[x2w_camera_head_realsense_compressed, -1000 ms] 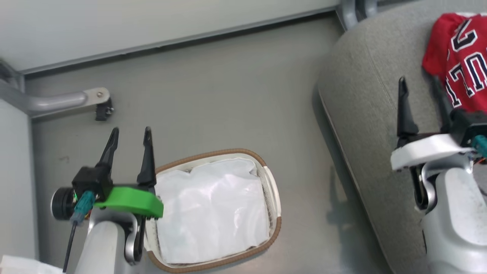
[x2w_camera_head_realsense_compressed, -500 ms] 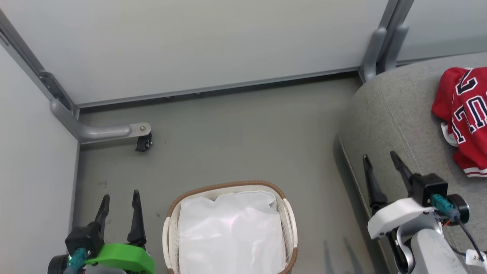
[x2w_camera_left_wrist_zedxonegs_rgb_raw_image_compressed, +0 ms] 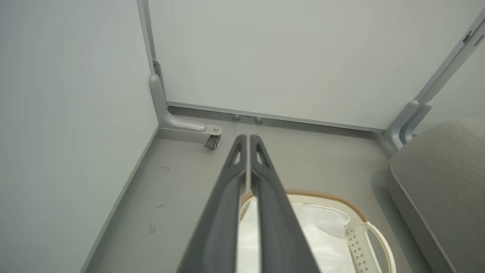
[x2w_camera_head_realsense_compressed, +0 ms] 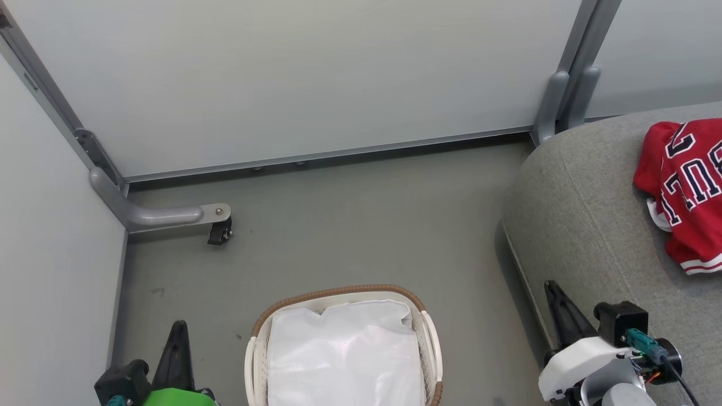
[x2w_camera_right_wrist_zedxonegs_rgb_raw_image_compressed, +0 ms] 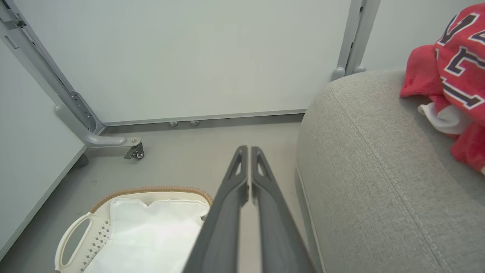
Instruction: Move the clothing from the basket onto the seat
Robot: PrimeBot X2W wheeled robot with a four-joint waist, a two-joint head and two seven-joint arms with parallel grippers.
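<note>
Clothing (x2w_camera_head_realsense_compressed: 685, 192), a bright red jersey with black letters edged in white, lies bunched on the seat (x2w_camera_head_realsense_compressed: 581, 237) at the right, well apart from the basket (x2w_camera_head_realsense_compressed: 338, 291) on the floor (x2w_camera_head_realsense_compressed: 350, 225). The basket shows its white liner (x2w_camera_head_realsense_compressed: 344, 361) and no red in the part that can be seen, so moving the clothing looks finished, or very nearly. The left hand (x2w_camera_head_realsense_compressed: 177, 347) hangs just beside the basket's left side, and the right hand (x2w_camera_head_realsense_compressed: 555, 307) sits at the seat's front edge. Both are clenched, fingers pressed together with nothing between them. The step in hand appears to be the close of the job, with both arms parked low and empty. The next move, if any, calls for a look under the liner's folds for a leftover garment. Failing that, the arms need only hold clear of basket and seat.
</note>
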